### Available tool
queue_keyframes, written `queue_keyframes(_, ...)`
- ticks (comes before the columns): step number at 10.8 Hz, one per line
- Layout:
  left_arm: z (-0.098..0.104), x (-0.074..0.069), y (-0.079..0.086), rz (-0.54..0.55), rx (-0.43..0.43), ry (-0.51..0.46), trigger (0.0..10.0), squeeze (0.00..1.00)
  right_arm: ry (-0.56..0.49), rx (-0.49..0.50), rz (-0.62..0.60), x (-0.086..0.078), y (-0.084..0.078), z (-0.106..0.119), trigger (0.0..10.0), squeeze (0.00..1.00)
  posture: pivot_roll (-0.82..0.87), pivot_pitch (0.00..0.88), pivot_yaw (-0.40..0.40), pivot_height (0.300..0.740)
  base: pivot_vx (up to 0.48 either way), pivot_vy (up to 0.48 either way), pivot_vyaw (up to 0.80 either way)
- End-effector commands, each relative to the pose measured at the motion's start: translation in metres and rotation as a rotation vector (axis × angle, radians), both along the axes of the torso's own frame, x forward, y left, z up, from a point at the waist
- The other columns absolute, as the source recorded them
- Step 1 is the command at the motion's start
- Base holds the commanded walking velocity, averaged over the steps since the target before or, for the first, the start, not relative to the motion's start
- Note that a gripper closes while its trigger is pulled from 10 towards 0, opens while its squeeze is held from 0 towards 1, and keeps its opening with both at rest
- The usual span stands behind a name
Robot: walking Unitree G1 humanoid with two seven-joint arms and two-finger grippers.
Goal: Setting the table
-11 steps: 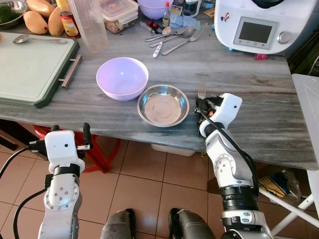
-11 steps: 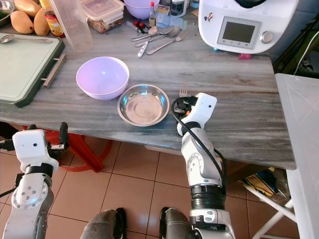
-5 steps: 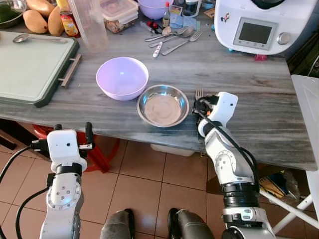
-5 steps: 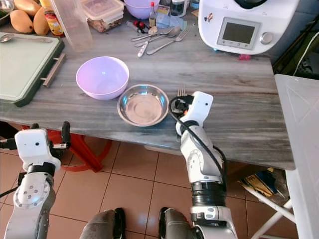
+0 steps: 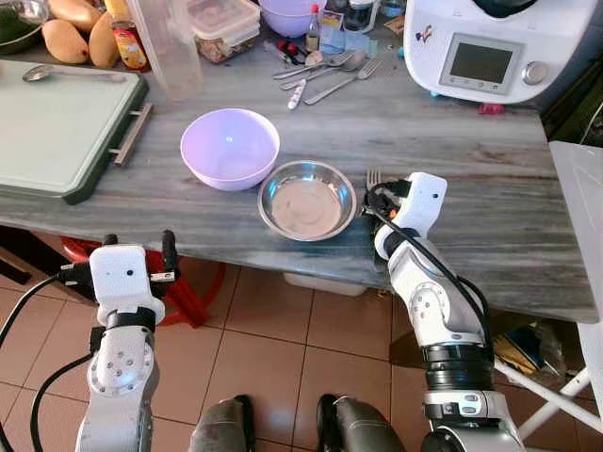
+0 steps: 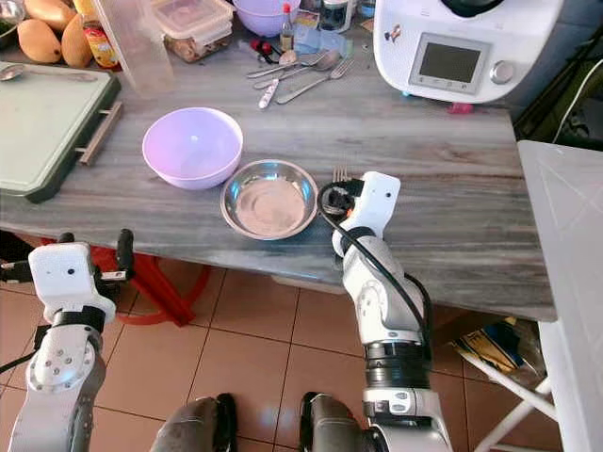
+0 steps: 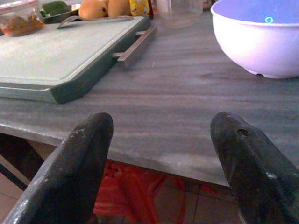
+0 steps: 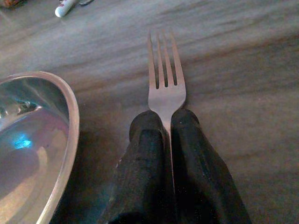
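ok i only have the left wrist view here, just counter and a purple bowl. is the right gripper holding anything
Observer: Yes, the right gripper is shut on a fork, tines pointing away from the robot.
Operator: where is it on the counter
Observer: Just right of a steel bowl, not touching its rim.
Operator: and that steel bowl vs my purple one
Observer: It sits right of the purple bowl, nearer the counter edge.
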State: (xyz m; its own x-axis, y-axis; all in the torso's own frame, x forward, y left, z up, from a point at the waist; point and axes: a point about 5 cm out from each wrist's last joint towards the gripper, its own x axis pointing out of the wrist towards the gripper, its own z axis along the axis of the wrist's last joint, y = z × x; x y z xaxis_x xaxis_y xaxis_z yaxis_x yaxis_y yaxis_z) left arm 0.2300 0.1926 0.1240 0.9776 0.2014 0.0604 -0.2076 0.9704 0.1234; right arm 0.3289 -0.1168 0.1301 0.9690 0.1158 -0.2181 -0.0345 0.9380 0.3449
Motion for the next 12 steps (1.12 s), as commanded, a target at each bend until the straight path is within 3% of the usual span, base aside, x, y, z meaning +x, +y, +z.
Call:
queue_keyframes(1,-0.002,0.000,-0.001,-0.008,-0.004,0.016,10.0,0.00,0.207,-0.004,0.032,-0.016,0.005,-0.041,10.0,0.00,0.04,0.215,-0.013,0.740,0.000,0.000,0.00)
queue_keyframes(9,-0.004,0.001,-0.003,-0.017,-0.007,0.018,10.0,0.00,0.255,0.039,0.038,-0.025,0.012,-0.042,10.0,0.00,0.04,0.213,-0.014,0.740,0.000,0.000,0.00)
queue_keyframes(10,-0.004,0.001,-0.004,-0.017,-0.007,0.018,10.0,0.00,0.264,0.031,0.041,-0.026,0.012,-0.043,10.0,0.09,0.04,0.213,-0.015,0.740,0.000,0.000,0.00)
queue_keyframes(11,-0.004,0.001,-0.004,-0.017,-0.008,0.018,10.0,0.00,0.265,0.023,0.041,-0.026,0.011,-0.043,10.0,0.47,0.04,0.213,-0.015,0.740,0.000,0.000,0.00)
queue_keyframes(12,-0.004,0.001,-0.004,-0.015,-0.008,0.019,10.0,0.00,0.266,-0.008,0.033,-0.026,0.006,-0.044,10.0,0.76,0.04,0.212,-0.016,0.740,0.000,0.000,0.00)
